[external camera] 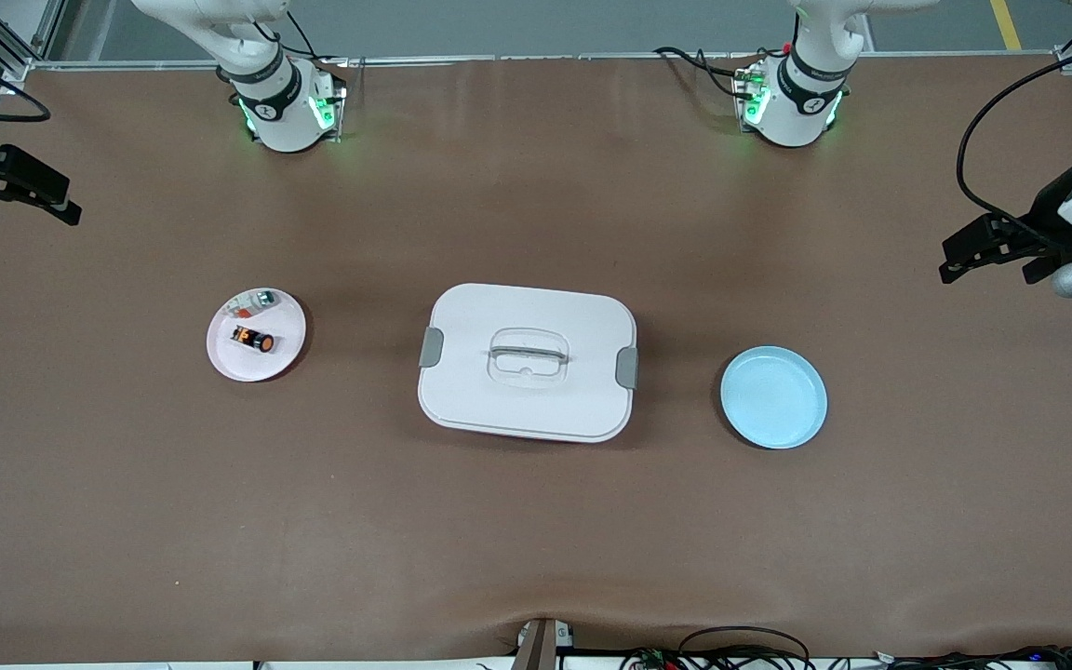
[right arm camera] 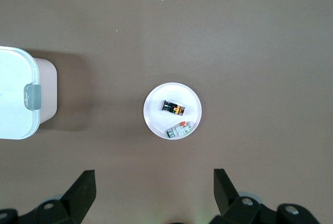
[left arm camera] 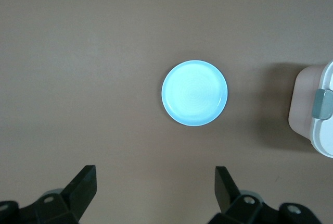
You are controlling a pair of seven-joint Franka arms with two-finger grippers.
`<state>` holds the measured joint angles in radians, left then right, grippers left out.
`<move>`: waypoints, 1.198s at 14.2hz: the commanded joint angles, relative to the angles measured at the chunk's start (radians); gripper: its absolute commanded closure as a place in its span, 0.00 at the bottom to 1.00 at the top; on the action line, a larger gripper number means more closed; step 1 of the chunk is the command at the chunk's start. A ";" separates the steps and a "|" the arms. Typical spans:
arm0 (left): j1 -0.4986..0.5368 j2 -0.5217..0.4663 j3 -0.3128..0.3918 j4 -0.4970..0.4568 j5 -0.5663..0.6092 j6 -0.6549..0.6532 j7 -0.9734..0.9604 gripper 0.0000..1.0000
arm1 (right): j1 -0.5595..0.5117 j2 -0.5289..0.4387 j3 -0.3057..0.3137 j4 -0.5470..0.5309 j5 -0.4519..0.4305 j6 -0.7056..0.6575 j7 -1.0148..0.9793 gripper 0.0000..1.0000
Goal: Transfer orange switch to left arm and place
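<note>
switch (external camera: 253,339) lies on its side in the white plate (external camera: 277,367), a tiny black cylinder with a round orange end pointing about 4 o'clock in the front view. at the plate's rim, toward 12 o'clock from the switch, sits a small white-green-red piece (external camera: 253,300). the plate stands toward the right arm's end of the table.

the box (external camera: 527,361) is at the table's middle, lid on, grey latches at 3 and 9 o'clock, a clear recessed handle on top. it stands between the white plate and the blue plate (external camera: 773,397), which lies bare toward the left arm's end.

the table (external camera: 536,521) wears a brown cover, slightly rippled at the edge nearest the front camera, where cables trail. a grey floor shows above the arm bases, which glow green.

the right gripper (external camera: 20,191) hangs over its end of the table, jaws wide apart and holding nothing; its wrist view looks down on the white plate. the left gripper (external camera: 987,249) hangs over the other end, likewise spread wide and bare, with the blue plate below in its wrist view.
</note>
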<state>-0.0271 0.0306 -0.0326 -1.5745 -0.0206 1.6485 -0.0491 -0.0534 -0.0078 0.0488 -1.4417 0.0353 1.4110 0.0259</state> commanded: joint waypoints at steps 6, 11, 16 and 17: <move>0.000 0.000 0.000 0.010 0.011 -0.015 -0.011 0.00 | -0.008 -0.006 0.002 -0.005 -0.012 -0.004 -0.004 0.00; -0.002 0.005 0.003 0.010 0.016 -0.015 -0.012 0.00 | -0.045 0.000 0.003 0.003 0.001 -0.026 0.006 0.00; 0.000 0.006 0.002 0.013 0.015 -0.015 -0.008 0.00 | -0.054 0.105 0.003 -0.006 -0.012 -0.047 -0.001 0.00; 0.000 0.006 0.002 0.013 0.016 -0.015 -0.008 0.00 | -0.066 0.152 0.003 0.004 -0.003 -0.056 -0.007 0.00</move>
<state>-0.0256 0.0324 -0.0320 -1.5750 -0.0206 1.6485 -0.0491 -0.0894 0.0494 0.0409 -1.4645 0.0330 1.3739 0.0265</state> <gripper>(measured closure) 0.000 0.000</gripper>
